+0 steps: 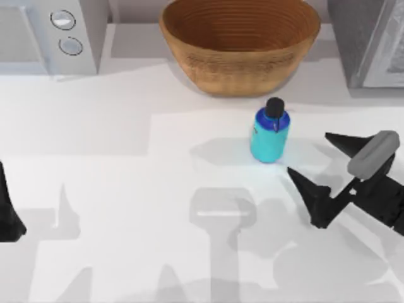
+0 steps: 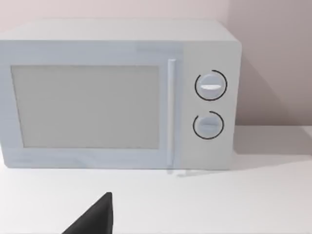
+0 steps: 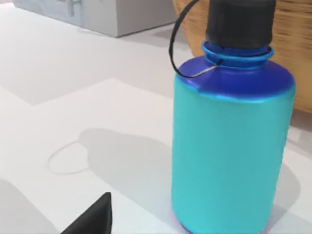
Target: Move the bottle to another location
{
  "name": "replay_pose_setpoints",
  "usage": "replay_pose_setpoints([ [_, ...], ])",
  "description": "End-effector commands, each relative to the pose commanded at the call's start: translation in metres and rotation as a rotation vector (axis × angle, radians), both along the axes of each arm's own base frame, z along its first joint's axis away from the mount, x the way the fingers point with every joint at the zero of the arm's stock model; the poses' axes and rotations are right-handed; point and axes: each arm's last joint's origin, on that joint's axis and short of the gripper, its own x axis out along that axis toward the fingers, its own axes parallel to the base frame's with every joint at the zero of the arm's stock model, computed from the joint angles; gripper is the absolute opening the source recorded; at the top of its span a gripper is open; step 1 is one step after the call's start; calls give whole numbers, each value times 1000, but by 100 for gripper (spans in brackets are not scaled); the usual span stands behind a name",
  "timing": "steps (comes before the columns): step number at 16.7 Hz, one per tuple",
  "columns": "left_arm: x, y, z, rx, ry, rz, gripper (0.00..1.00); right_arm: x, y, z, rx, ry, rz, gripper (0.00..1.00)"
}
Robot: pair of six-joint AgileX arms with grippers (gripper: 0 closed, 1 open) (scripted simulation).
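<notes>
- Bottle (image 1: 270, 135) stands upright on the table (image 1: 126, 189), just in front of the woven basket (image 1: 240, 44) and a little toward the basket's right side; not touching it. Cyan body, darker blue shoulder, black cap (image 3: 240, 22) with a thin loop tether.
- Right gripper (image 1: 315, 165) sits to the right of the bottle and farther from the basket than it is, fingers spread wide, pointing toward the bottle. Nothing held; clear gap between fingertips and bottle.
- Right wrist view: bottle looms close, one dark fingertip (image 3: 92, 219) low in view, apart from the body.
- Step in hand, as judged: approach before the grasp. Bottle not yet lifted or moved.
- Next move calls for: advancing so the open fingers straddle the cyan body below the shoulder, then closing squarely. Off-centre contact could tip it toward the basket.
- Left gripper (image 1: 9, 218) parked far left of the basket, facing the microwave (image 2: 122, 92); finger state cannot be told.
</notes>
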Motion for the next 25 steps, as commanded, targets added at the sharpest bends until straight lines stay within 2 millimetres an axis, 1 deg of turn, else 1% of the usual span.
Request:
replay_pose_setpoints([
  [5, 0, 0, 0, 0, 0, 0, 100, -1, -1, 0, -1, 3, -4, 100],
  [7, 0, 0, 0, 0, 0, 0, 100, 3, 2, -1, -1, 3, -2, 100],
  [10, 0, 0, 0, 0, 0, 0, 100, 23, 18, -5, -1, 1, 1, 100],
  [13, 0, 0, 0, 0, 0, 0, 100, 50, 43, -8, 1, -3, 0, 100],
  [15, 0, 0, 0, 0, 0, 0, 100, 64, 59, -10, 2, -4, 0, 100],
  [17, 0, 0, 0, 0, 0, 0, 100, 71, 69, -10, 0, -1, 0, 100],
  [21, 0, 0, 0, 0, 0, 0, 100, 71, 70, -10, 0, 0, 0, 100],
  [25, 0, 0, 0, 0, 0, 0, 100, 71, 70, -10, 0, 0, 0, 70],
])
